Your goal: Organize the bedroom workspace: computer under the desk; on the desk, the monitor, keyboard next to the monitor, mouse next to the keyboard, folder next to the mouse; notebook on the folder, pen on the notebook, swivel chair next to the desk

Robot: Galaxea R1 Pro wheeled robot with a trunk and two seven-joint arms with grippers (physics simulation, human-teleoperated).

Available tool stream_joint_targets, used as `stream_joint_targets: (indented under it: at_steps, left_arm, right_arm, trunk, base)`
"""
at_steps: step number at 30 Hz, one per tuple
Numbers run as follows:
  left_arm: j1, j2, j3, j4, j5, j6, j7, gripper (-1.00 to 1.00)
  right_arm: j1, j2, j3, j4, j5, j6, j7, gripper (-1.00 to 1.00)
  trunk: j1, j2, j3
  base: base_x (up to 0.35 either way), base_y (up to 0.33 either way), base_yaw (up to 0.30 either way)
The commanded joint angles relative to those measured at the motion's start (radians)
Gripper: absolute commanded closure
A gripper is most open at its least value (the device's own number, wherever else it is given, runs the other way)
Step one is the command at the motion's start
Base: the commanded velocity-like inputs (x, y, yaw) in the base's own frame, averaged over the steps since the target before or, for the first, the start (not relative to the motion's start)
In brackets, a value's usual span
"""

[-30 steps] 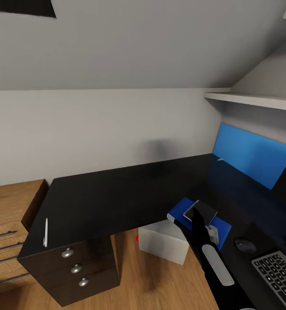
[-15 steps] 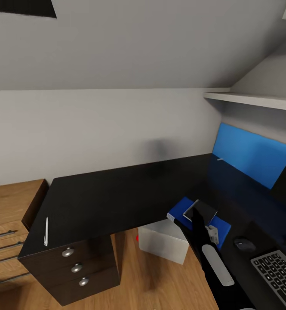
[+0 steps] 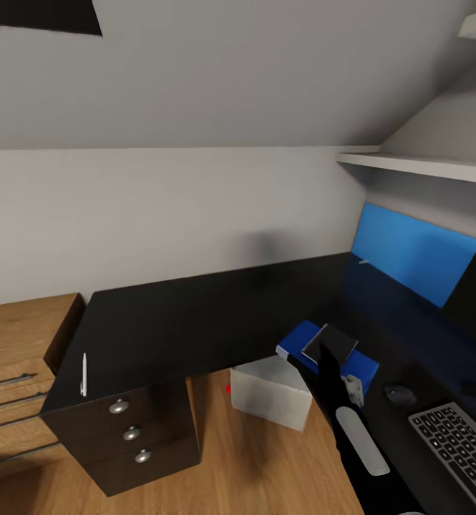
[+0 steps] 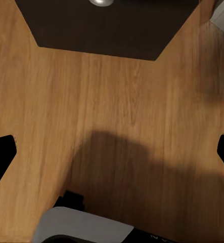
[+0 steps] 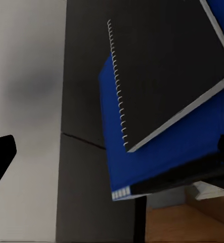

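Notebook (image 3: 329, 344) lies atop the folder (image 3: 298, 342) on the desk (image 3: 195, 315); both grippers' jaws spread wide, empty.

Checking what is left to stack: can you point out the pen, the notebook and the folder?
pen (image 3: 84, 374), head view, middle of its white barrel.
notebook (image 3: 329, 344), head view, centre of its dark cover.
folder (image 3: 296, 341), head view, bare blue corner beside the notebook.

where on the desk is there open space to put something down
The widest bare stretch of the desk runs between the pen near the drawer end and the folder, back to the wall. It's crowded toward the corner: the notebook lies on the folder, with the mouse and keyboard just beyond, and the robot's right arm reaches over there.
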Motion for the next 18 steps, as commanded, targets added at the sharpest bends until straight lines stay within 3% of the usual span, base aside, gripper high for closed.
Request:
stream_joint_targets:
  at_steps: [1, 12, 18]
  left_arm:
    - [0.000, 0.001, -0.004, -0.002, 0.008, -0.001, 0.007, -1.00]
    - [0.000, 0.001, -0.004, -0.002, 0.008, -0.001, 0.007, -1.00]
    - [0.000, 0.001, -0.004, -0.002, 0.007, -0.001, 0.007, -1.00]
  right_arm:
    - [-0.001, 0.000, 0.003, -0.001, -0.009, -0.007, -0.003, -1.00]
    - [-0.001, 0.000, 0.005, -0.001, -0.008, -0.006, 0.000, -1.00]
    - [-0.001, 0.000, 0.039, -0.002, -0.001, -0.008, 0.000, -1.00]
  trunk:
    - [0.000, -0.001, -0.001]
    - [0.000, -0.001, -0.001]
    - [-0.023, 0.041, 0.018]
  base:
    - [-0.241, 0.000, 0.000]
    - [-0.049, 0.000, 0.000]
    - [-0.002, 0.000, 0.000]
